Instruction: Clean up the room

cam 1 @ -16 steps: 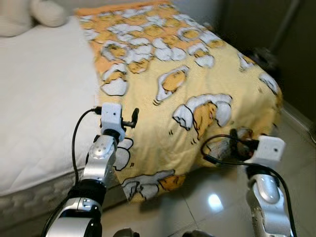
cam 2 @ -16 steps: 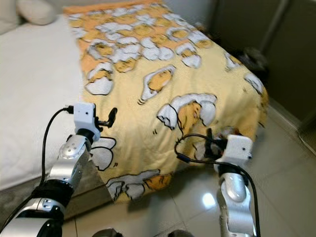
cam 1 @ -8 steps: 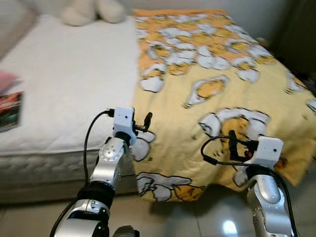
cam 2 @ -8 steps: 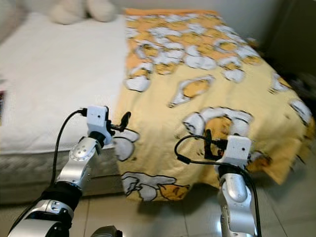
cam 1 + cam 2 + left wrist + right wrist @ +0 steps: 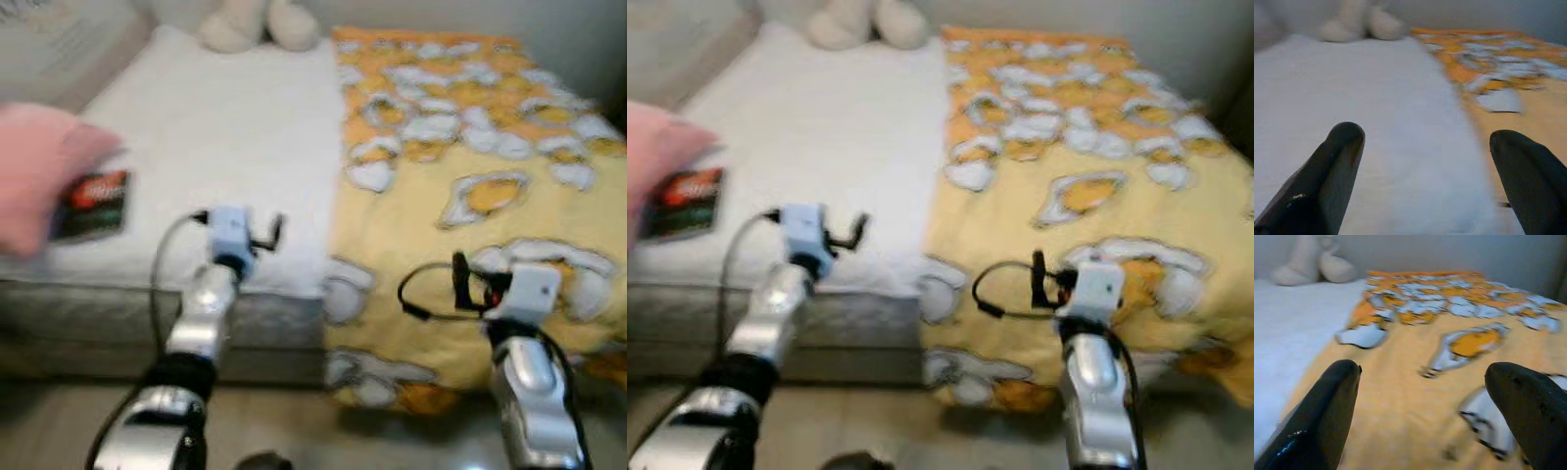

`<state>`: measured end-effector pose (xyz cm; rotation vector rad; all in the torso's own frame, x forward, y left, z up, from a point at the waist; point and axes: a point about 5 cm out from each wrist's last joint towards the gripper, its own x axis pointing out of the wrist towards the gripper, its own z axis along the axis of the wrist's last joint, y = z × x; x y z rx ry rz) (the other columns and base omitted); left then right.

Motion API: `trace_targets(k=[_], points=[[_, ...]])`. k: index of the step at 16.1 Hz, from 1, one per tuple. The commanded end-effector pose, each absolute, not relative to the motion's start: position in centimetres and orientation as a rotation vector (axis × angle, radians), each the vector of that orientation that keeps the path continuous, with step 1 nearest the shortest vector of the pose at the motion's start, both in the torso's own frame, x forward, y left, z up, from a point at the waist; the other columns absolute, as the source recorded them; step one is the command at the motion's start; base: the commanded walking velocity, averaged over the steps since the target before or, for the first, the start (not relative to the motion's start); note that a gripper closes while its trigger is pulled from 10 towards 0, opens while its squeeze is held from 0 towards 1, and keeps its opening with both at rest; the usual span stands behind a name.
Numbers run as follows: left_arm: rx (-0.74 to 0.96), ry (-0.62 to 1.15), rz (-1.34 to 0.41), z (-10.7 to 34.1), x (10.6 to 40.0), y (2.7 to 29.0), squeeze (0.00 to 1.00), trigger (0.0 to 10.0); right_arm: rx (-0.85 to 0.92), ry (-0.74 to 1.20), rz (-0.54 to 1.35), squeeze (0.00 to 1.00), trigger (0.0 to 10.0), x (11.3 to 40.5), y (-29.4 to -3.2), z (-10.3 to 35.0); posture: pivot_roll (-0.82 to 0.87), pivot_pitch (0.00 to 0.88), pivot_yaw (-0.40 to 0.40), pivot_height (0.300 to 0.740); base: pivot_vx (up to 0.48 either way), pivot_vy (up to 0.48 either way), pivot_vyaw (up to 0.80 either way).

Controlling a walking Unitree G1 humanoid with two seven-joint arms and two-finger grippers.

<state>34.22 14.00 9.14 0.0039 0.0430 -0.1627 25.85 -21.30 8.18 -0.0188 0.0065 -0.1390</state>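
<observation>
Blanket (image 5: 470, 166), yellow with a white-and-orange cartoon print, covers the right half of the bed (image 5: 216, 127) and hangs over its near edge. A book (image 5: 93, 204) lies near the bed's left edge, beside a blurred pink shape (image 5: 39, 181). A plush toy (image 5: 257, 22) sits at the far end. Left gripper (image 5: 1425, 171) hovers over the white sheet, fingers spread wide; right gripper (image 5: 1420, 406) over the blanket, likewise spread and empty.

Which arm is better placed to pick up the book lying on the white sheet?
Left, probably. The book lies on the robot's left side of the bed, and the left gripper, open, hangs over the white sheet near it. The right gripper is over the yellow blanket.
</observation>
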Motion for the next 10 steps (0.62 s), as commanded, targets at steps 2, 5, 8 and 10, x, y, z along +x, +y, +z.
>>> trace_targets(k=[2,5,8,10], points=[[0.018,0.077,-0.178,8.58,34.15,13.05,0.0,10.0,-0.017,0.015,-0.153,0.0,10.0,26.04,-22.05,7.98,-0.04,0.0,0.013,0.74,0.0,0.217,0.56],[0.021,0.068,-0.184,8.83,34.35,12.6,0.0,10.0,-0.028,0.015,-0.143,0.0,10.0,26.22,-22.06,8.0,-0.03,0.0,0.005,0.74,0.0,0.0,0.56],[0.035,0.067,-0.182,8.86,34.43,12.85,0.0,10.0,-0.018,0.028,-0.165,0.0,10.0,26.27,-21.96,7.59,-0.03,0.0,0.002,0.74,0.0,0.0,0.38],[0.02,0.06,-0.192,8.94,34.45,12.77,0.0,10.0,-0.035,0.028,-0.159,0.0,10.0,26.17,-21.87,7.5,-0.04,0.0,0.0,0.74,0.0,0.0,0.0]])
